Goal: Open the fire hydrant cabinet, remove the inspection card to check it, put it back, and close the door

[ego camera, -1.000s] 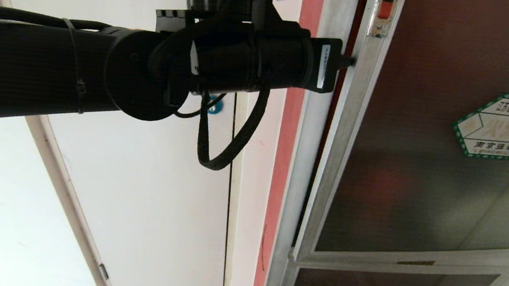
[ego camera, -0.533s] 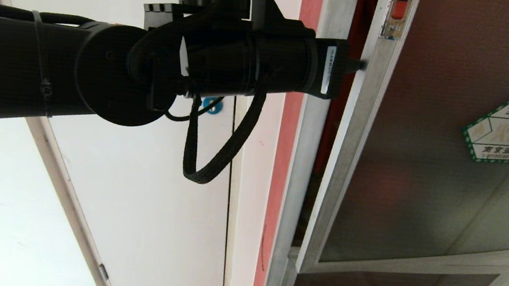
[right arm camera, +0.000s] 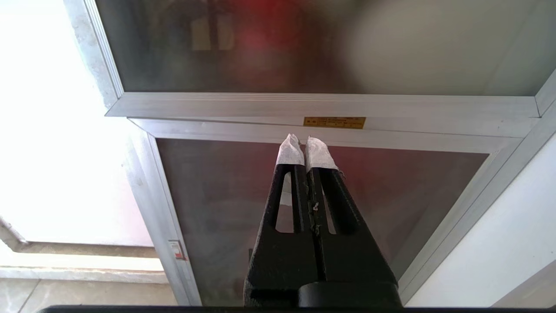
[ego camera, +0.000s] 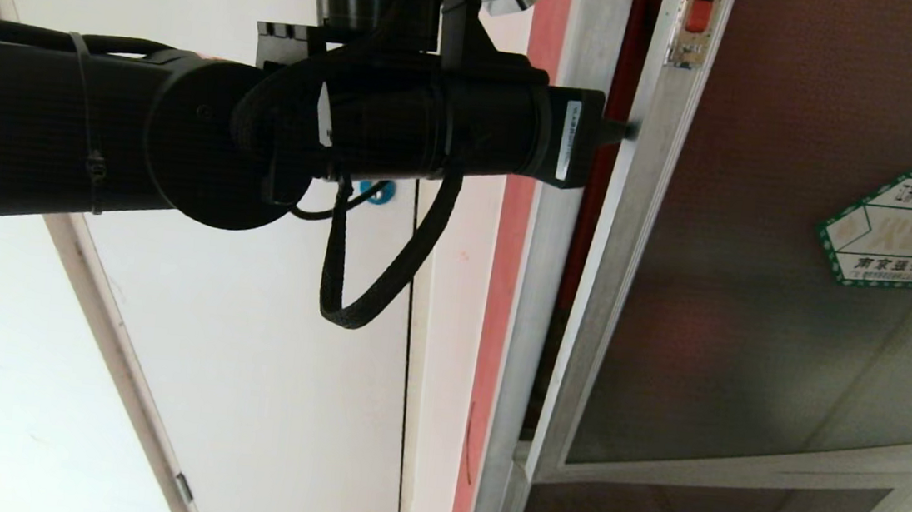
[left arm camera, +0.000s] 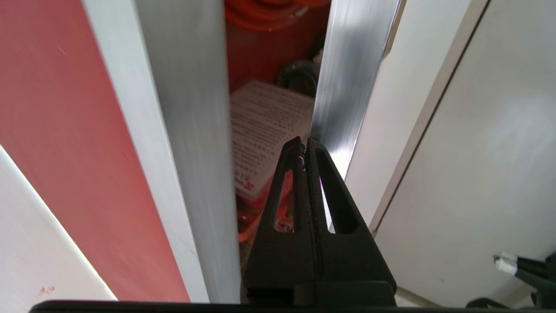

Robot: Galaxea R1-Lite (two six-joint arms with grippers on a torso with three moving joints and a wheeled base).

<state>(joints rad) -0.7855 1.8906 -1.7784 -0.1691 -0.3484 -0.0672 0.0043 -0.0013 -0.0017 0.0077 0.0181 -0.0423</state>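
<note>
The fire hydrant cabinet (ego camera: 540,297) has its dark glass door (ego camera: 755,276) slightly ajar, with the arrow sticker (ego camera: 910,229) on the glass. My left gripper (ego camera: 627,128) reaches across from the left and is shut, its tips in the gap at the door's silver edge (left arm camera: 352,65). In the left wrist view the left gripper (left arm camera: 304,141) points into the red inside. There the pale printed inspection card (left arm camera: 265,126) stands behind the cabinet frame (left arm camera: 186,130), with red hose (left arm camera: 269,13) beyond it. My right gripper (right arm camera: 305,141) is shut and empty, parked before the lower glass door (right arm camera: 260,195).
A plain white door (ego camera: 264,338) with a round blue lock (ego camera: 383,192) lies left of the cabinet, past a red wall strip (ego camera: 502,294). An orange label (right arm camera: 334,122) sits on the frame between the two glass doors. A black cable loop (ego camera: 378,282) hangs from my left arm.
The door swung a little further out half a second ago and has come part of the way back. My left gripper's tip now sits slightly lower along the door's edge.
</note>
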